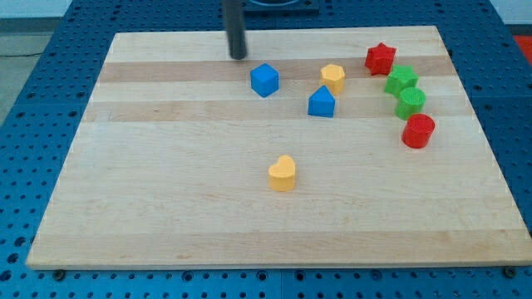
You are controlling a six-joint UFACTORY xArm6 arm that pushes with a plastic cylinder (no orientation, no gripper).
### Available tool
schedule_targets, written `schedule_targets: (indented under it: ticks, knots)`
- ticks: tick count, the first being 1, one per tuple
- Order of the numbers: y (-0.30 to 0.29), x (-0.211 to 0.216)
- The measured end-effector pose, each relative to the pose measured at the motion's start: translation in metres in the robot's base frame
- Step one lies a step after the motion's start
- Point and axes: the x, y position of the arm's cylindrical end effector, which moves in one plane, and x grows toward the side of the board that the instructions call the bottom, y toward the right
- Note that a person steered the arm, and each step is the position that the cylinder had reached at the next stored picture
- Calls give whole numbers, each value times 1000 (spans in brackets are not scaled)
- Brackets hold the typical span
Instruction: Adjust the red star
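The red star (380, 58) lies near the board's top right, just above and left of a green star (401, 80). My tip (238, 56) is at the view's top centre, far to the left of the red star and a little above and left of the blue cube (264, 80). It touches no block.
A yellow hexagonal block (333, 77) and a blue block with a peaked top (322, 102) sit between tip and red star. A green round block (411, 102) and a red cylinder (418, 131) lie below the green star. A yellow heart (283, 174) sits at centre. The wooden board (166, 183) rests on a blue pegboard.
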Motion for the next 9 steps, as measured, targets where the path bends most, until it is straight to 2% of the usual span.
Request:
schedule_targets:
  ticks: [1,2,3,4,9]
  knots:
    - [40,1]
    - [49,26]
    - [79,34]
    - [114,36]
    - [204,36]
